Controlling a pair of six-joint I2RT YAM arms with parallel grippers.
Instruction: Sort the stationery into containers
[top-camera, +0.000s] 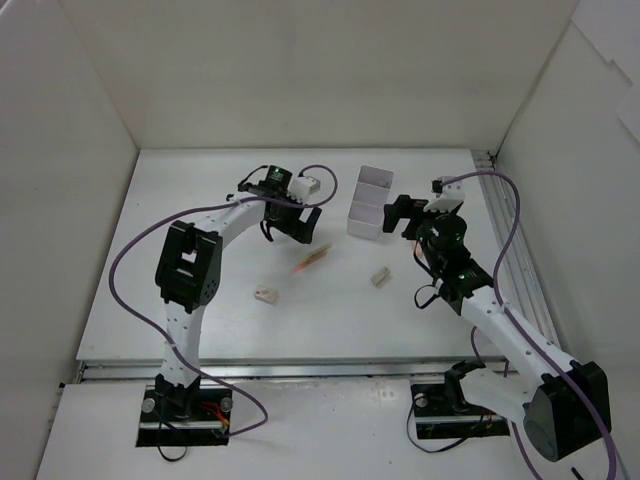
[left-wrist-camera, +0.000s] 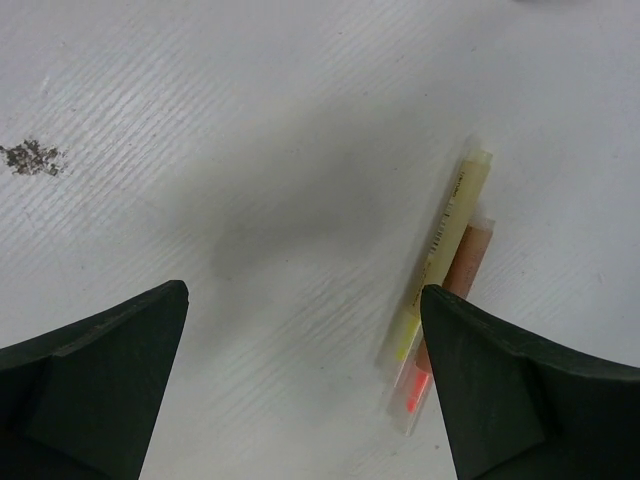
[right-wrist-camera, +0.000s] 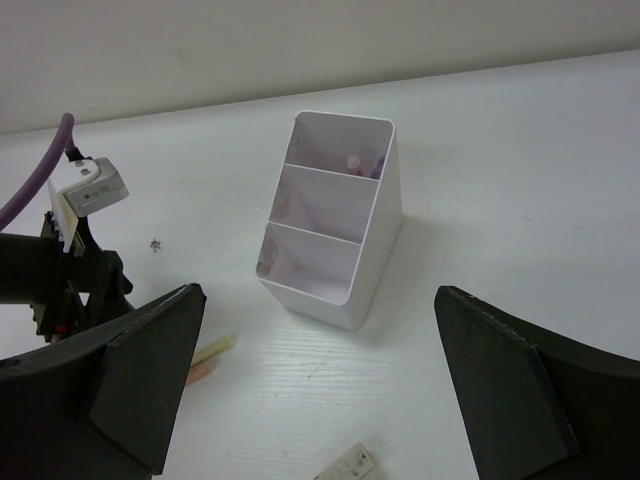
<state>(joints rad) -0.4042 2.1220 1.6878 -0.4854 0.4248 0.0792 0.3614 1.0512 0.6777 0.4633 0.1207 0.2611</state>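
Because the left gripper (left-wrist-camera: 303, 295) hangs open with the yellow-green pen (left-wrist-camera: 445, 250) and the orange pen (left-wrist-camera: 462, 262) lying against the finger on the right of its wrist view, not centred between the jaws, a straight descent could set that finger down on them. Since the 2 pens touch side by side, closing could also catch both, or pinch 1 and roll the other away. Their near ends are hidden under that finger, and how high the gripper hangs cannot be told.

The right gripper (right-wrist-camera: 320, 292) is also open and holds nothing. An eraser block (right-wrist-camera: 345, 465) lies just beneath it, cut off by the frame edge, so its shape is uncertain and a grasp could miss it. Beyond the jaws stands the white 3-compartment box (right-wrist-camera: 385, 215), light enough to be nudged. A pink piece (right-wrist-camera: 352, 160) shows in its farthest compartment, the rest hidden by the walls.
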